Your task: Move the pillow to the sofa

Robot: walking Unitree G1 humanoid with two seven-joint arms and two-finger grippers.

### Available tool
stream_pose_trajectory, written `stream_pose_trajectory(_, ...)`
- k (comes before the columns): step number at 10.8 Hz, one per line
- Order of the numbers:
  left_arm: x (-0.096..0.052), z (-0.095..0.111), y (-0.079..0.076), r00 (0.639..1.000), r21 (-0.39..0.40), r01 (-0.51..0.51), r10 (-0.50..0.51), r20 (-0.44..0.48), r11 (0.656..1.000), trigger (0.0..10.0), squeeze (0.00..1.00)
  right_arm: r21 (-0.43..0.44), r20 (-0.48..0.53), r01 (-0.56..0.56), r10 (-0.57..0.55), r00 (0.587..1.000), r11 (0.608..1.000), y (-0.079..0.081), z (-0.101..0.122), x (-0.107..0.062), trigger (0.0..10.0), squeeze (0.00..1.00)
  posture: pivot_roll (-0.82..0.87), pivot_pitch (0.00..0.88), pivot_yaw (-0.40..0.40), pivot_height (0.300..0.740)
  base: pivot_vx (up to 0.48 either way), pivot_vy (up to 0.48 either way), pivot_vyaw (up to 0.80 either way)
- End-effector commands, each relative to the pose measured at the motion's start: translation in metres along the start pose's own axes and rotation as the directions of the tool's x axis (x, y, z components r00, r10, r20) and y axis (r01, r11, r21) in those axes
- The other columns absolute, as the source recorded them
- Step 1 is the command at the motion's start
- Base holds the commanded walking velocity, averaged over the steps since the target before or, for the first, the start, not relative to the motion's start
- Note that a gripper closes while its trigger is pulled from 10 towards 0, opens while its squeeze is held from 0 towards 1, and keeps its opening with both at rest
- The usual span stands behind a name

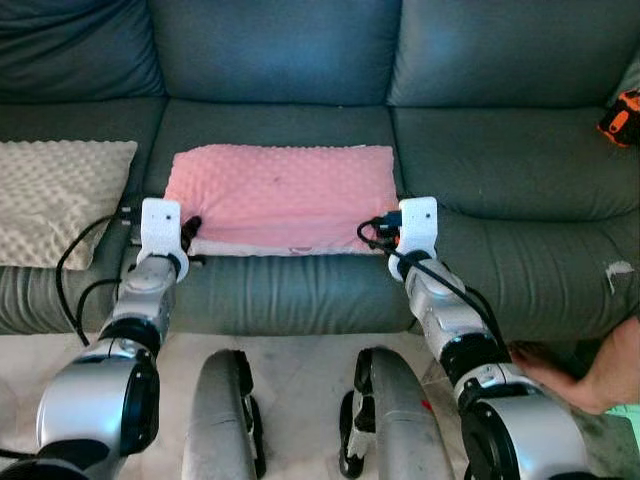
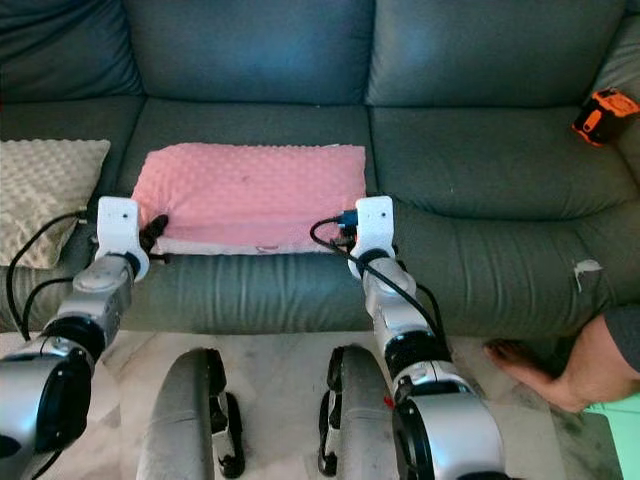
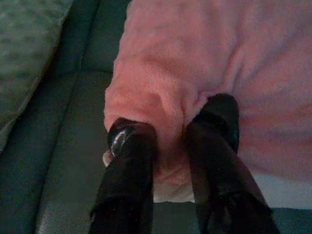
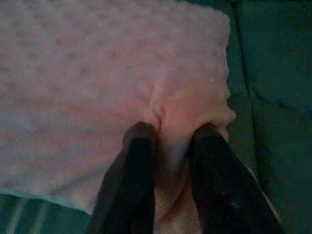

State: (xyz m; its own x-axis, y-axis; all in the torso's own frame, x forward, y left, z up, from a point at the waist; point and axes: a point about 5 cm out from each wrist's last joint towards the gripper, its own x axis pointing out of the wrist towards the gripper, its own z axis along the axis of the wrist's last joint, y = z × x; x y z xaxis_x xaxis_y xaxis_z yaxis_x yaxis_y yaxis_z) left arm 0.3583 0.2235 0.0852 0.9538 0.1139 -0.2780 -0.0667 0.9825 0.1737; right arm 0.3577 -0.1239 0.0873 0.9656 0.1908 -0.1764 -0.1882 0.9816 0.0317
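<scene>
A pink dotted pillow (image 1: 280, 195) lies flat on the middle seat of the dark grey-green sofa (image 1: 500, 160). My left gripper (image 3: 170, 131) is shut on the pillow's near left corner, pink fabric bunched between its black fingers (image 3: 129, 161). My right gripper (image 4: 173, 136) is shut on the near right corner of the pillow (image 4: 97, 73), a fold of it pinched between both fingers (image 4: 141, 146). In the eye views both wrists (image 1: 160, 225) (image 1: 415, 225) rest at the seat's front edge.
A cream dotted pillow (image 1: 55, 195) lies on the left seat. An orange and black object (image 1: 622, 115) sits on the right seat by the armrest. A person's bare foot (image 2: 545, 375) stands on the pale floor at the right. My own legs (image 1: 225, 410) are below.
</scene>
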Motion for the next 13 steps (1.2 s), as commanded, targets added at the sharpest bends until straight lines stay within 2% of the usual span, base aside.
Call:
stream_pose_trajectory(1, -0.001, -0.006, -0.003, 0.999, 0.038, 0.017, -0.016, -0.027, 0.999, 10.0, 1.00, 0.031, -0.035, 0.032, -0.031, 0.999, 0.999, -0.007, -0.012, -0.004, 10.0, 1.00, -0.08, 0.269, -0.050, 0.615, 0.000, 0.000, 0.00)
stream_pose_trajectory(2, -0.001, -0.006, -0.003, 0.999, 0.058, 0.025, -0.024, -0.025, 0.998, 10.0, 1.00, 0.045, -0.033, 0.035, -0.034, 0.999, 0.998, -0.008, -0.012, -0.005, 10.0, 1.00, -0.08, 0.263, -0.049, 0.615, 0.000, 0.000, 0.00)
stream_pose_trajectory(5, 0.001, 0.007, 0.012, 1.000, 0.132, -0.020, 0.019, 0.009, 0.991, 10.0, 1.00, 0.033, 0.011, 0.042, -0.043, 0.999, 0.999, -0.017, -0.002, -0.004, 10.0, 1.00, -0.08, 0.218, -0.051, 0.615, 0.000, 0.000, 0.00)
stream_pose_trajectory(7, 0.002, 0.016, 0.022, 0.995, 0.211, -0.091, 0.080, 0.058, 0.973, 10.0, 1.00, 0.005, 0.029, 0.011, -0.011, 1.000, 1.000, -0.016, 0.000, -0.005, 10.0, 1.00, -0.08, 0.187, -0.054, 0.615, 0.000, 0.000, 0.00)
stream_pose_trajectory(8, 0.002, 0.020, 0.024, 0.994, 0.229, -0.096, 0.083, 0.066, 0.969, 10.0, 1.00, -0.012, 0.052, 0.003, -0.002, 0.999, 1.000, -0.016, 0.003, -0.005, 10.0, 1.00, -0.08, 0.179, -0.054, 0.615, 0.000, 0.000, 0.00)
stream_pose_trajectory(9, 0.003, 0.024, 0.022, 0.996, 0.290, -0.072, 0.051, 0.077, 0.954, 10.0, 1.00, -0.027, 0.076, -0.008, 0.010, 0.997, 1.000, -0.018, 0.006, -0.005, 10.0, 1.00, -0.08, 0.164, -0.050, 0.615, 0.000, 0.000, 0.00)
stream_pose_trajectory(11, 0.004, 0.027, 0.027, 0.996, 0.333, -0.074, 0.056, 0.062, 0.940, 10.0, 1.00, -0.021, 0.082, -0.009, 0.011, 0.997, 1.000, -0.021, 0.008, -0.005, 10.0, 1.00, -0.07, 0.145, -0.050, 0.615, 0.000, 0.000, 0.00)
stream_pose_trajectory(13, 0.003, 0.024, 0.034, 0.997, 0.332, -0.071, 0.060, 0.042, 0.941, 10.0, 1.00, -0.019, 0.100, -0.023, 0.025, 0.995, 1.000, -0.020, 0.008, -0.009, 10.0, 1.00, -0.07, 0.126, -0.044, 0.615, 0.000, 0.000, 0.00)
